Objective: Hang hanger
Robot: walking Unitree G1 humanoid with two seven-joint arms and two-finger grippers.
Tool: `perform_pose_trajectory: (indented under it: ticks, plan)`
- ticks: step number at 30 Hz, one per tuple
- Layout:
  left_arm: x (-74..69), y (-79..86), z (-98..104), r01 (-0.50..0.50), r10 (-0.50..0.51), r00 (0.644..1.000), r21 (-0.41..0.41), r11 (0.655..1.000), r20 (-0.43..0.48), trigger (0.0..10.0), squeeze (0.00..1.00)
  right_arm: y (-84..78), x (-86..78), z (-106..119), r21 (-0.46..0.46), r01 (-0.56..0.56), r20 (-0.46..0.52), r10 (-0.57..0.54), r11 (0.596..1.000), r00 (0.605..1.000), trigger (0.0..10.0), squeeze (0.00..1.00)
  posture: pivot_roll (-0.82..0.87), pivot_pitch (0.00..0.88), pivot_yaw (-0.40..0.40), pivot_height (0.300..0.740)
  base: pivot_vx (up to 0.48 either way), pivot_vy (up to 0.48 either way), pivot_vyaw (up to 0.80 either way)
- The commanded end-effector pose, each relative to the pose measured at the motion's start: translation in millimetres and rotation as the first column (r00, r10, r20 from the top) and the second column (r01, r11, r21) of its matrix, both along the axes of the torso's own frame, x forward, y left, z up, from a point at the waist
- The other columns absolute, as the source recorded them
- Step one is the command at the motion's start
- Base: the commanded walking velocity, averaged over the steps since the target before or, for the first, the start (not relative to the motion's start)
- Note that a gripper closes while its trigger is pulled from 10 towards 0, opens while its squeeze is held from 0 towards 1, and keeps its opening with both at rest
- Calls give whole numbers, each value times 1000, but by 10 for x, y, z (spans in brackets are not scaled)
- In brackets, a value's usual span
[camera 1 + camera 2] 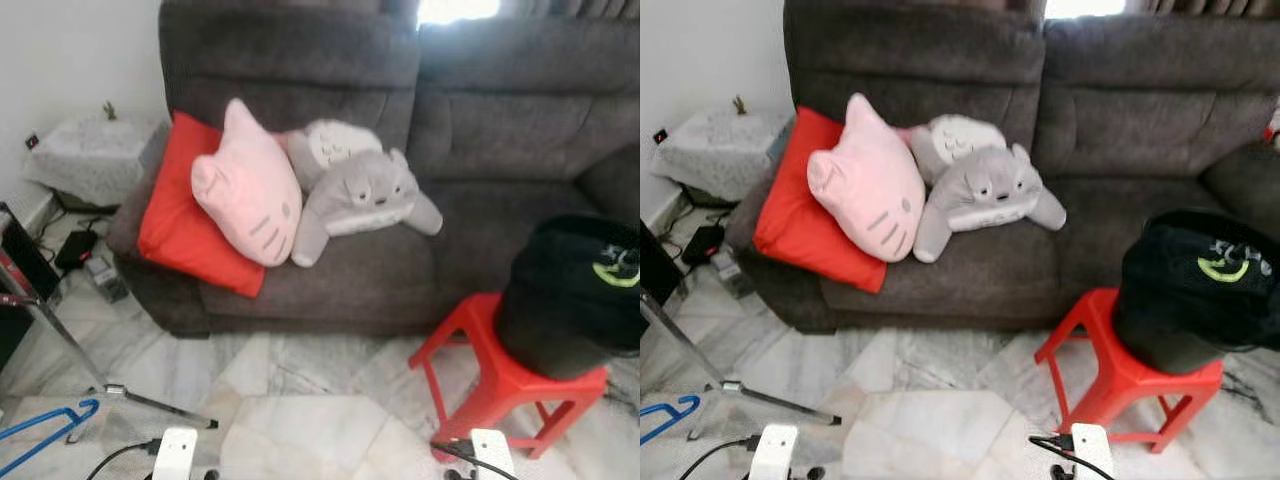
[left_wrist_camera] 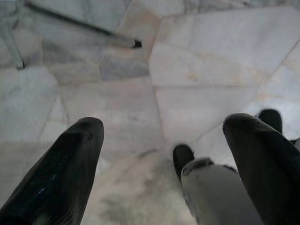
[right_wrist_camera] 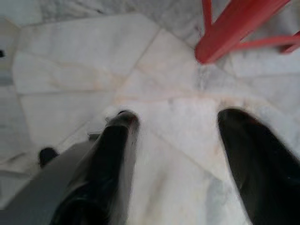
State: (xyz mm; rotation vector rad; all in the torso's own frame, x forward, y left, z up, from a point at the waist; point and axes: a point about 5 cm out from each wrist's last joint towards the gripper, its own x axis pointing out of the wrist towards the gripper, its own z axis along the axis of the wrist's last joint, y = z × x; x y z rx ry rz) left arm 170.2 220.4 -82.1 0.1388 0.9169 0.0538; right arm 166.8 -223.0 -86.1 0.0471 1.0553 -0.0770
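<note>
Both tools hang low over the marble floor [image 2: 197, 61] with nothing between their fingers. The left tool [image 2: 164, 164] has its two black fingers spread wide and points at bare tile, and the right tool [image 3: 176, 154] is spread just as wide, its view taking in a leg of the red stool [image 3: 234, 28] close by. Neither has hold of anything, which suits a robot that has not begun the pickup and keeps its arms down and clear.

The blue hanger [image 1: 40, 435] is up in the air above the floor at the near left, just beside the slanted metal leg of a stand [image 1: 70, 345] whose foot rests on the tile. That stand is probably the place to hang it, though its top is out of view, so I cannot be sure.

Further out, the red stool stands at the near right and carries a black tub with a black cloth over it. Beyond it the grey sofa [image 1: 470, 130] spans the far side, with a red cushion [image 1: 175, 225], a pink cat pillow [image 1: 250, 185] and a grey plush [image 1: 365, 195] leaning together on its left seat.

The left arm looks better placed for the reach.
</note>
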Motion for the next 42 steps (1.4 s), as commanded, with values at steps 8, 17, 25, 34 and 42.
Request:
perform_pose_trajectory:
  ticks: [8, 17, 25, 34, 42]
  plan:
    - [-41, -33, -29, 41, -41, 999, -9, 999, -34, 10000, 0, -31, 8, 10, -5, 15, 7, -15, 1000, 1000, 10000, 0, -43, 0, -24, 740, 0, -259, 0]
    - [-42, -36, -30, 47, -48, 998, -13, 999, -33, 10000, 0, -31, 8, 10, -9, 14, 7, -14, 1000, 1000, 10000, 0, -45, 0, -24, 740, 0, -310, 0]
    - [-41, -41, -30, 56, -56, 998, -14, 998, -33, 10000, 0, -33, 6, 10, -12, 12, 7, -12, 1000, 1000, 10000, 0, -47, 0, -23, 740, 0, -311, 0]
    - [-44, -44, -31, 70, -70, 997, -13, 997, -35, 10000, 0, -35, 0, 8, -14, 12, 6, -12, 1000, 1000, 10000, 0, -46, 0, -23, 740, 0, -315, 0]
    - [-52, -37, -32, 77, -77, 996, -11, 997, -38, 10000, 0, -31, -7, 4, -9, 29, 10, -29, 1000, 1000, 10000, 0, -46, 0, -21, 740, 0, -316, 0]
